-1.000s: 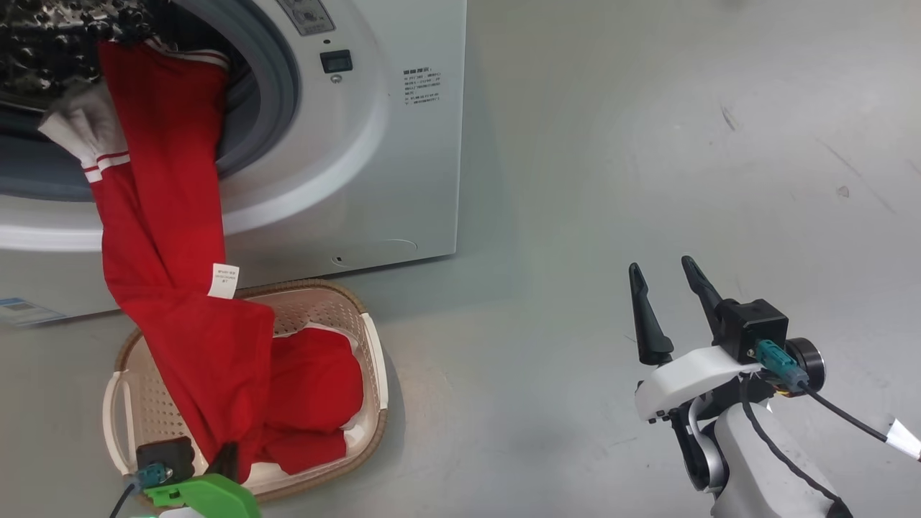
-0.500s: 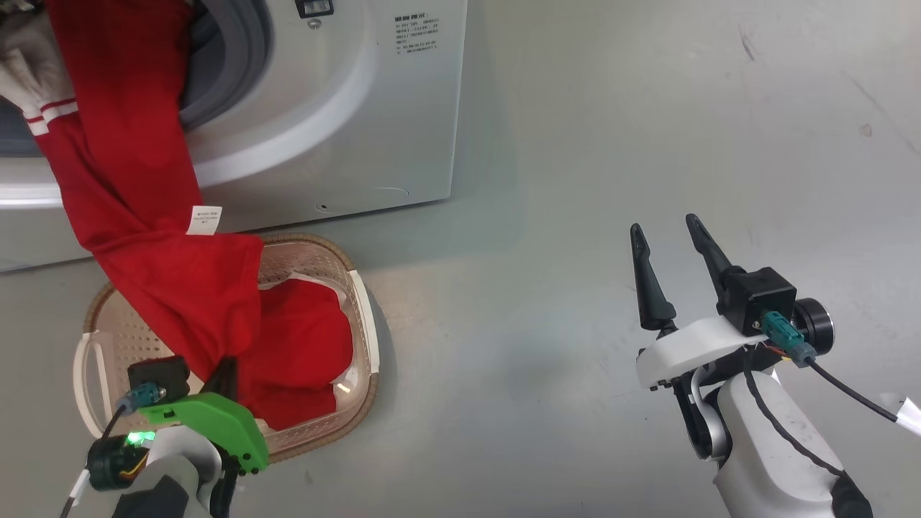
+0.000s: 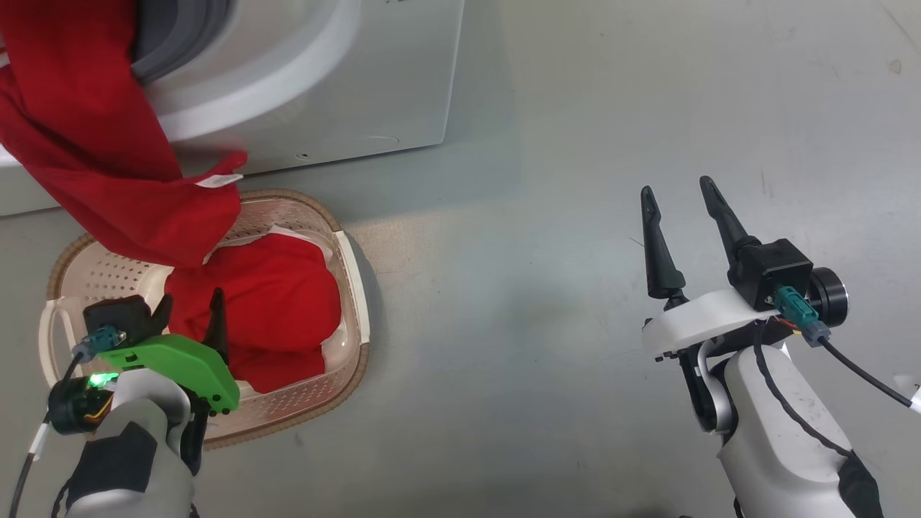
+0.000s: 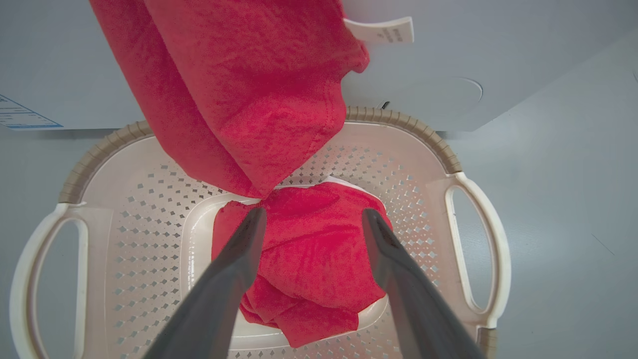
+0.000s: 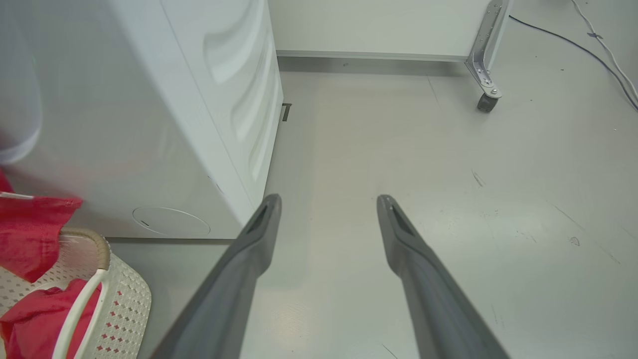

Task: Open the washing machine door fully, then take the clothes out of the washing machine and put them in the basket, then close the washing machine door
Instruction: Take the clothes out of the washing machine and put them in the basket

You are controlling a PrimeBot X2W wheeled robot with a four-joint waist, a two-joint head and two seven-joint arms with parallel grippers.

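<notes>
left jaws spread over clothes (image 4: 314,259) in basket (image 4: 149,209).

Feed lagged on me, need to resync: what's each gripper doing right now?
Left gripper: open, empty, above the clothes in the basket.
Right gripper: open, empty.

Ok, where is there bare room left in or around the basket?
Bare: the basket sides by both handles, and the floor between basket and right gripper. Crowded: basket centre and far rim, where the clothes heap and hang.
</notes>
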